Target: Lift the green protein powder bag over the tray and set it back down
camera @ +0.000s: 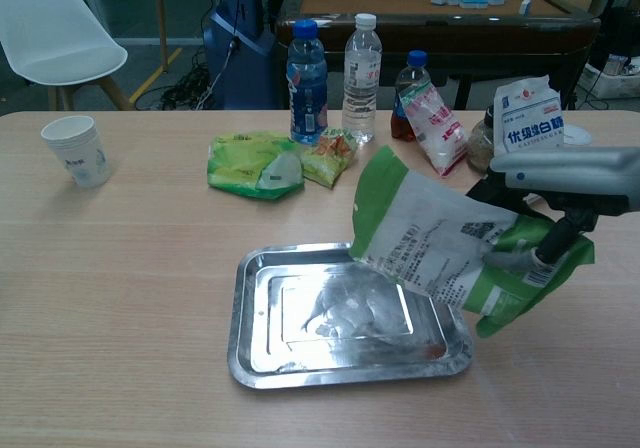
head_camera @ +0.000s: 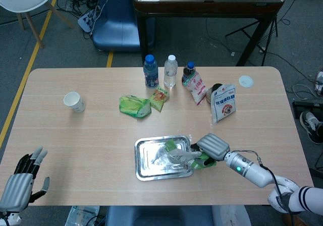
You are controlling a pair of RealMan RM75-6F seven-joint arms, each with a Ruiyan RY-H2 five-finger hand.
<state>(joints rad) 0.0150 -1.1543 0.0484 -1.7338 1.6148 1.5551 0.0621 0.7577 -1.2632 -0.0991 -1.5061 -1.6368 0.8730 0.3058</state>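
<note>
My right hand [head_camera: 212, 146] [camera: 560, 183] grips the green and white protein powder bag [camera: 440, 243] [head_camera: 184, 154] by its lower right end. The bag hangs tilted in the air, with its top end reaching over the right part of the metal tray [camera: 255, 358] [head_camera: 144, 174]. The tray lies flat near the table's front edge and holds nothing. My left hand [head_camera: 21, 180] shows only in the head view, at the front left corner of the table, with fingers spread and nothing in it.
Behind the tray lie a green snack bag [camera: 250, 165] and a smaller snack pack [camera: 328, 158]. Three bottles [camera: 360, 65] stand at the back, with a white and blue pouch [camera: 530, 128] to their right. A paper cup [camera: 78, 150] stands far left.
</note>
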